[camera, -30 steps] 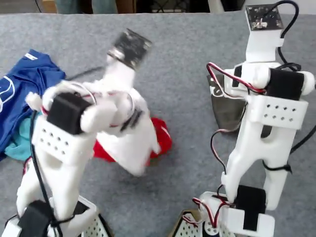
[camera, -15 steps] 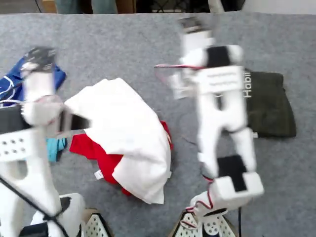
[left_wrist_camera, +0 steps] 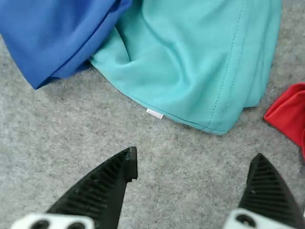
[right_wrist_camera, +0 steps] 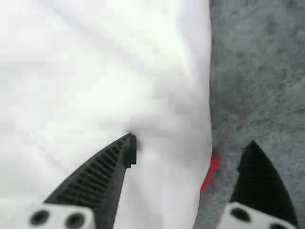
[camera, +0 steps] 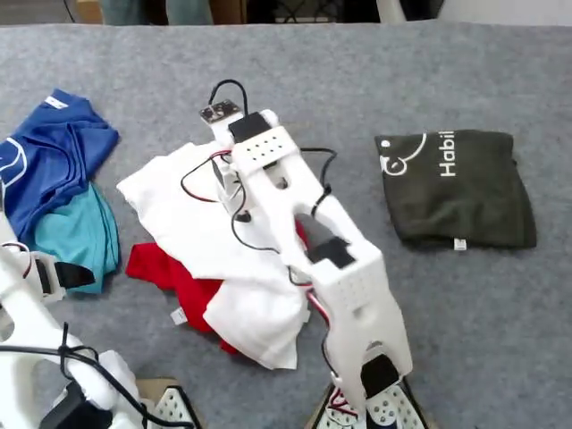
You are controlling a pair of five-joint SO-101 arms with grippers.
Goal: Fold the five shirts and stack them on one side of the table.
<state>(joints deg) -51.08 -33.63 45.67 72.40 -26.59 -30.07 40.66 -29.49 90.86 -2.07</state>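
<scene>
Nearest the bases, the left arm stood at the near left corner of the grey table. The left gripper hung over bare table surface, its fingers spread wide with nothing between them, just short of the hem of the teal shirt.

The right arm stretched from its base at the near centre, out across the middle heap. That heap consisted of 2 garments: the white shirt lay crumpled over the red shirt, which showed at the near and left sides. The right gripper was at the white shirt's edge, fingers spread apart and gripping nothing. 1 finger sat over white cloth, the other over grey table beside the hem (contact with the cloth could not be determined).

On the left side, the teal shirt lay loose, near the red shirt, and was partly covered by the blue shirt, which lay unfolded farther back.

On the right side, well apart from the other 4, the dark green shirt lay folded into a flat rectangle, with white print facing up.
</scene>
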